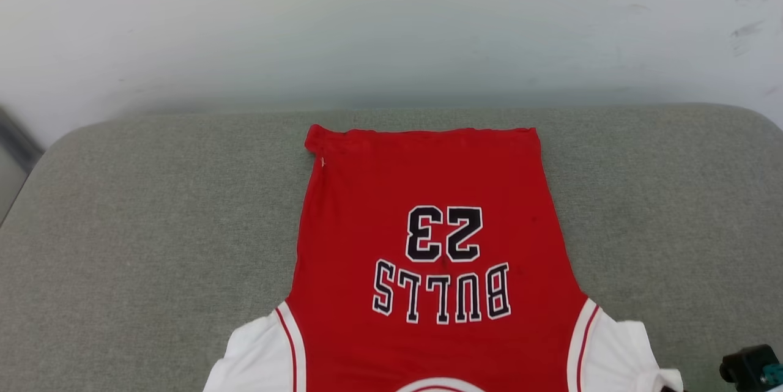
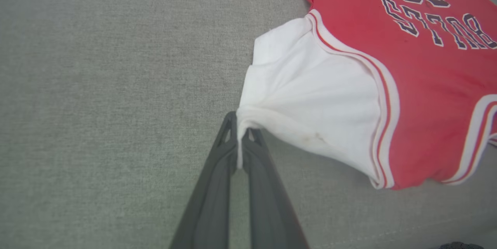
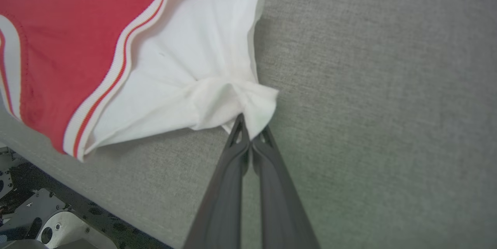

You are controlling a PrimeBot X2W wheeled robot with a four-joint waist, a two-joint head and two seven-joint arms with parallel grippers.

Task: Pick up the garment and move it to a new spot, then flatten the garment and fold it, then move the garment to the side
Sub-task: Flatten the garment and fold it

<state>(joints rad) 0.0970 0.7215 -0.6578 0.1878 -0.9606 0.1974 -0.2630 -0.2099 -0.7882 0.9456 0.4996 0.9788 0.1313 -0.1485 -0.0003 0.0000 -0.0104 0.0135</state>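
The garment, a red T-shirt with white sleeves and a black-and-white "BULLS 23" mark, lies flat on the grey cushion, hem at the far end and neckline at the near edge. In the left wrist view my left gripper is shut on the edge of one white sleeve. My right gripper is shut on the bunched tip of the other white sleeve. A dark part of the right arm peeks in at the head view's lower right corner.
The grey cushion spreads wide on both sides of the shirt, with a pale wall behind it. Past the cushion's near edge, the right wrist view catches the robot's base.
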